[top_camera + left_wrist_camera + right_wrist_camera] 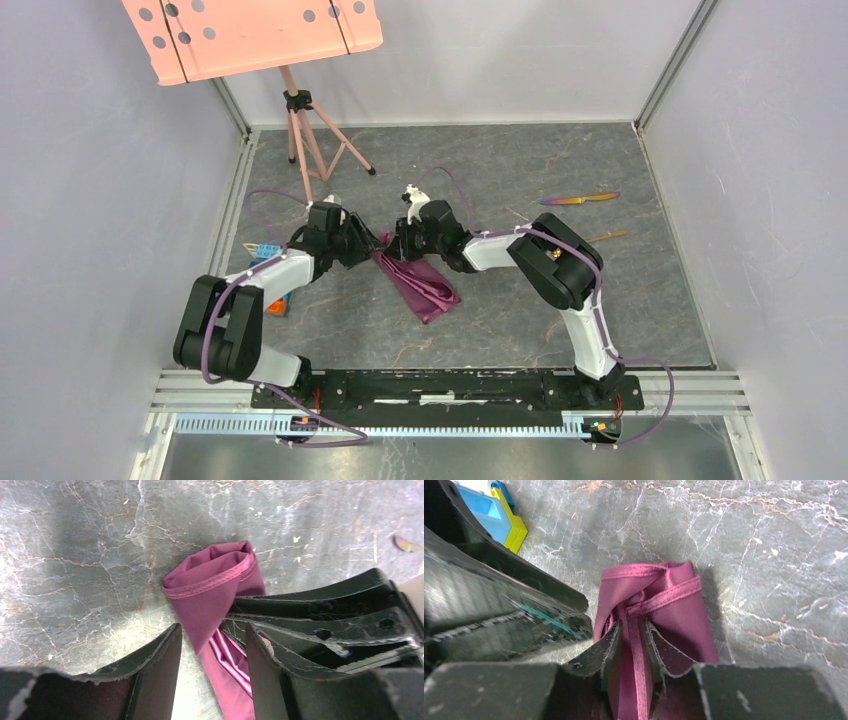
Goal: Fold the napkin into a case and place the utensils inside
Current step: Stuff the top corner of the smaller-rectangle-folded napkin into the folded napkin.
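Note:
The plum-purple napkin [420, 285] lies folded into a narrow oblong strip at the middle of the table, its far end bunched up between both grippers. My right gripper [631, 627] is shut on a hem of that raised end [674, 610]. My left gripper [212, 635] is open and straddles the cloth [210, 590], with bare table showing beside its left finger [160, 660]. In the top view the left gripper [372, 240] and right gripper [395, 243] nearly touch. The iridescent knife [580, 198] and the gold spoon [608, 237] lie apart at the far right.
A blue-and-orange block [268, 252] sits by the left arm, and shows again as a blue block [494, 515] in the right wrist view. A pink music stand on a tripod [300, 130] stands at the back left. Walls enclose the table on three sides.

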Robot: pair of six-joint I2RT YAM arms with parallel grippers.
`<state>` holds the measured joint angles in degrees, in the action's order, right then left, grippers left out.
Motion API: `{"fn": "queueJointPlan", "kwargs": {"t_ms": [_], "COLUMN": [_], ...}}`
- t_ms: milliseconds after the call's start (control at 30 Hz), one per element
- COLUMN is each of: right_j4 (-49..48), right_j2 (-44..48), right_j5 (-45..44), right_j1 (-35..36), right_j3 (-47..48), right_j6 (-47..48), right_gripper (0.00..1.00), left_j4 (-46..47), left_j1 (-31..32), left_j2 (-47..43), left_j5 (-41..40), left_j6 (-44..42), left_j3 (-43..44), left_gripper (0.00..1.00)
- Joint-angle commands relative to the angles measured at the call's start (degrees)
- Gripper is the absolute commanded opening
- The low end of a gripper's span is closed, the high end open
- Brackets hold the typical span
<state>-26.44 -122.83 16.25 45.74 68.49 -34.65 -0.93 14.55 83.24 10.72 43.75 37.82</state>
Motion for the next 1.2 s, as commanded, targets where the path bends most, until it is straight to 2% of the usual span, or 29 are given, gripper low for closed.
{"fn": "queueJointPlan", "kwargs": {"t_ms": [0,200,367,533,767,900,1167], "right_j4": [-2.00,-2.30,-2.16,-2.48,-1.25,-1.25,-0.94], "right_j2": [5.60,7.60,5.71,4.75,1.88,0.77,1.34], "right_j5": [-0.97,-1.44,-1.25,-1.42,-0.69,0.01,-0.58], "right_j1": [0.32,0.30,0.32,0.32,0.43,0.56,1.51], "right_j3": [-2.48,-4.15,-3.20,-2.67,0.50,1.59,1.56], "right_j6": [2.64,2.82,2.66,2.64,2.86,2.56,2.99], "right_gripper": [0.28,0.30,0.29,0.22,0.21,0.16,0.16], "left_j4": [-0.34,-0.09,0.68,0.69,0.71,2.78,3.39], "left_j1": [-1.49,-2.42,-2.40,-2.42,-2.39,-2.42,-2.29], "left_j2": [-4.34,-3.25,-1.14,-1.32,0.63,1.53,2.22], "left_j5": [-0.30,-0.07,0.62,-0.16,-0.64,-0.11,0.62], "left_j6": [2.61,3.75,4.51,4.33,3.11,3.01,2.93], "left_j3": [-1.08,-0.87,-0.89,-1.09,-0.32,-0.02,-0.18], "left_gripper": [0.57,0.56,0.54,0.54,0.51,0.50,0.50]}}
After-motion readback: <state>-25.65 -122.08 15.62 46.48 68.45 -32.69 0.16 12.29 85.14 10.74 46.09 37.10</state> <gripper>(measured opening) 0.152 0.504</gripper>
